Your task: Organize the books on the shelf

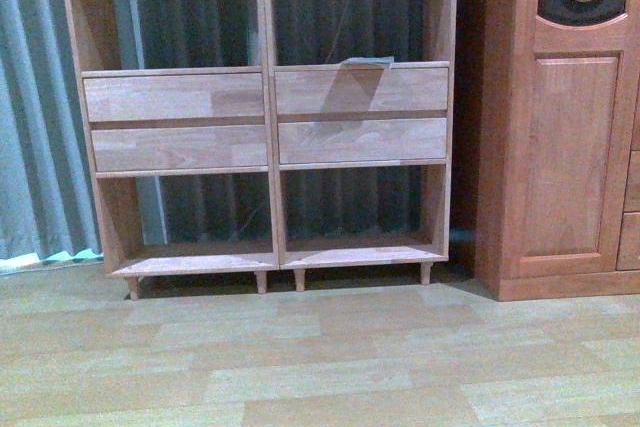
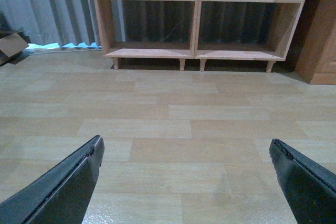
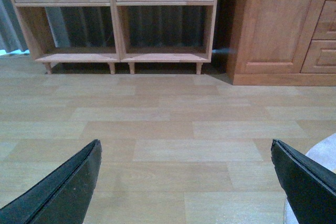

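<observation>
Facing the robot in the front view stands the shelf (image 1: 262, 117), pale wood, two columns, four drawer fronts across the middle, on short peg legs on the plank floor (image 1: 320, 357). A thin pale item (image 1: 365, 62), possibly a book, lies on the ledge directly above the right-hand drawers; its cover cannot be read. The bottom two compartments hold nothing visible. A grey curtain (image 1: 35, 107) hangs behind and to the left, and a darker reddish cabinet (image 1: 560, 147) stands just beside the shelf on the right. Neither arm shows in this view.

Left wrist view: the left gripper (image 2: 185, 141) is over bare floor, its dark fingers (image 2: 68, 187) spread wide with nothing between them. The shelf's lower compartments (image 2: 197, 30) lie well apart from the fingers, straight ahead. A scrap of cardboard (image 2: 11, 45) sits by the curtain. No book is visible in this view.

Right wrist view: the right gripper (image 3: 185, 142) is likewise over bare floor, fingers (image 3: 63, 192) spread wide and holding nothing. The shelf (image 3: 113, 24) stands well apart from them, with the cabinet (image 3: 273, 24) beside it. A pale rounded edge (image 3: 325, 156) intrudes near one finger; what it is cannot be told.
</observation>
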You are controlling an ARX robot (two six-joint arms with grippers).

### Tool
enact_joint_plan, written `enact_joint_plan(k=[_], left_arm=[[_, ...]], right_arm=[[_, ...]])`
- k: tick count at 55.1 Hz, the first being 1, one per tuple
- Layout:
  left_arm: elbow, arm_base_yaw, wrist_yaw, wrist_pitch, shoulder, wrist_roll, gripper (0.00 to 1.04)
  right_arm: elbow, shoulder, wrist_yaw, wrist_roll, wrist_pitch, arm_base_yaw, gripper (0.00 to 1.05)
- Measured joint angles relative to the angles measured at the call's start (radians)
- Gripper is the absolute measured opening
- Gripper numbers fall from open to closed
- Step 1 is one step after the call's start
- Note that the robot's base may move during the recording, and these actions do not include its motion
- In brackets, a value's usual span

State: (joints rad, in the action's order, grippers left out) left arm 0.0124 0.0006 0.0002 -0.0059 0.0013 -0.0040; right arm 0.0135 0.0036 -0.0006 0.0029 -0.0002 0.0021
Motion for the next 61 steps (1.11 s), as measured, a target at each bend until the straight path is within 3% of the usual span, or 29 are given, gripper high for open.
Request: enact_joint_plan(k=[61], left_arm=[[0.0, 0.0, 0.0, 0.0, 0.0, 0.0, 0.97]], right_arm=[[0.0, 0.0, 0.0, 0.0, 0.0, 0.0, 0.98]])
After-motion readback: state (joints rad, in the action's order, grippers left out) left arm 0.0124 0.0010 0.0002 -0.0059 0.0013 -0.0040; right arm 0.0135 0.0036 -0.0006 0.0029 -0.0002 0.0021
